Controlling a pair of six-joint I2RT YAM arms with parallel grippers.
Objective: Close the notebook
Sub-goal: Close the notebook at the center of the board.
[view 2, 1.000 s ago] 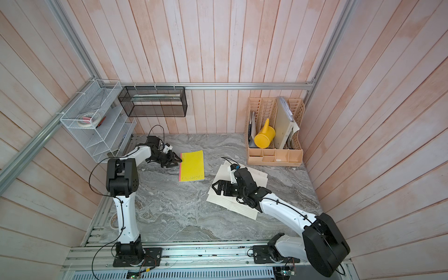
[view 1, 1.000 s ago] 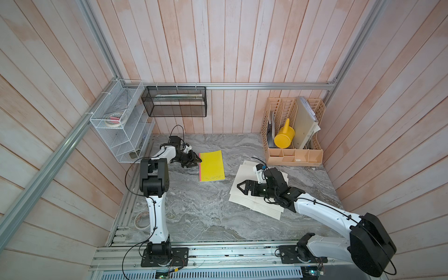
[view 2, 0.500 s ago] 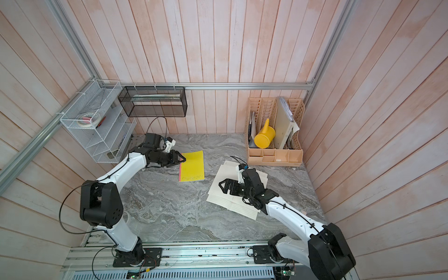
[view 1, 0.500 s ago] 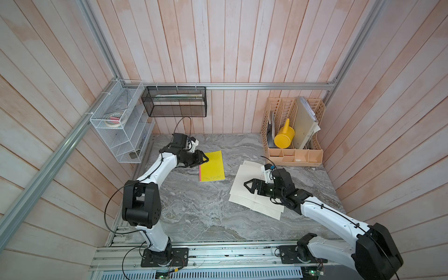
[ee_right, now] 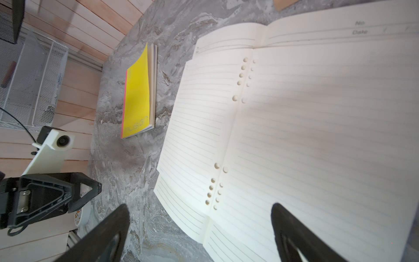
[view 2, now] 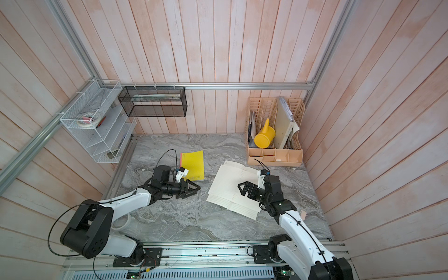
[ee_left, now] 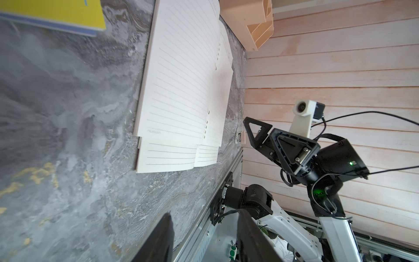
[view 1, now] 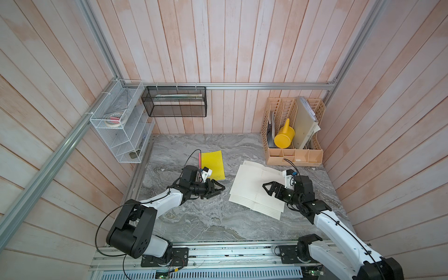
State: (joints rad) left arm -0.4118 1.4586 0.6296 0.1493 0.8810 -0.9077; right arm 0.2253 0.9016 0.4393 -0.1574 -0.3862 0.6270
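Two sets of jaws, both empty. Found notebook [view 1: 247,191] lying open, lined pages up, on grey table [view 1: 206,218]. Saw right gripper [view 1: 268,190] above notebook's right-hand page, jaws spread wide. Saw left gripper [view 1: 219,189] over table just left of notebook, jaws partly apart. Spotted closed yellow booklet [view 1: 213,164] farther left of notebook, not touching it.

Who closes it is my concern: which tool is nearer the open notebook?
Right. The right tool hovers above the open notebook; the left tool is off its edge, over the table.
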